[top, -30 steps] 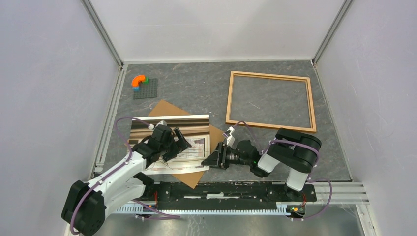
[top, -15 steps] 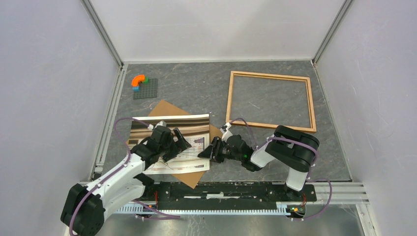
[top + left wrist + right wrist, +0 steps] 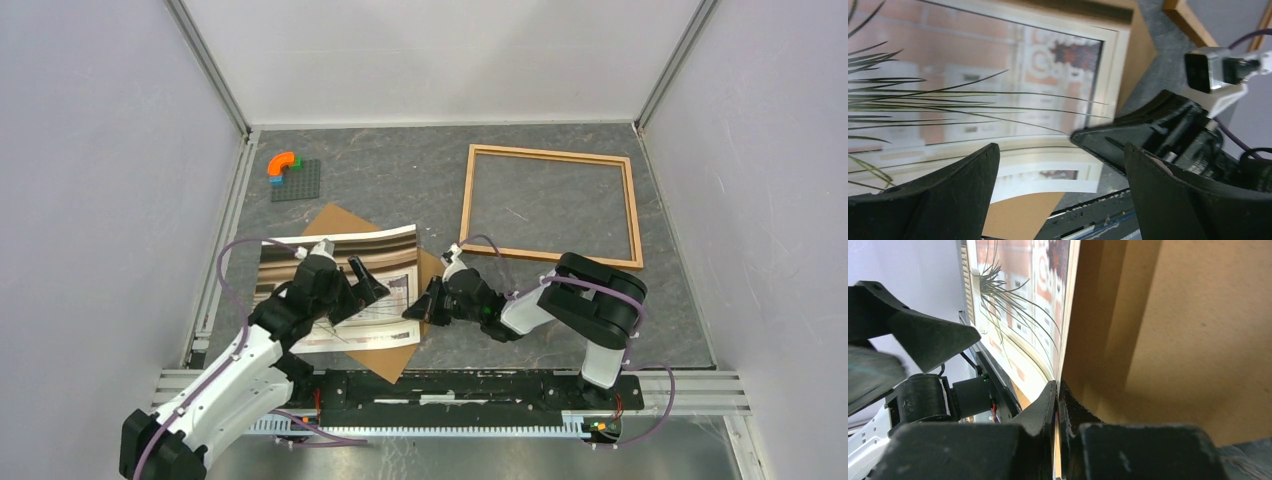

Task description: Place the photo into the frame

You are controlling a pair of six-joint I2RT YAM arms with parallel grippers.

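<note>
Contact has just been made close to the near edge of the table [image 3: 430,170]. The right gripper [image 3: 420,306], which a second ago stood well open and already at the paper's edge, has slid leftward. Its jaws are now all but shut on the right edge of the photo [image 3: 375,248]. The right wrist view shows this plainly: the two black fingers [image 3: 1038,412] meet with only the thin sheet between them.

Under that pinch the photo has shifted. Its right side now looks raised and swung a little toward the far edge, so it sits skewed on the brown backing board [image 3: 335,222] beneath it, toward the near left corner. The left gripper [image 3: 350,290] hangs over the middle of the photo with its jaws spread as wide as they go, holding nothing. Whether its fingertips touch the paper I cannot tell.

For the task this reads as the pick secured: the photo is in hand but not yet carried. The frame [image 3: 550,153] lies flat toward the far right corner, well apart from the photo, with the table showing through its opening. The sheet is thin and gripped at one edge only, so it will likely sag or drag across the board on the way over. The open left gripper looks placed to steady it.

Furthest off, by the far left corner, a grey studded plate [image 3: 296,185] with an orange brick [image 3: 281,162] has no part in this.
</note>
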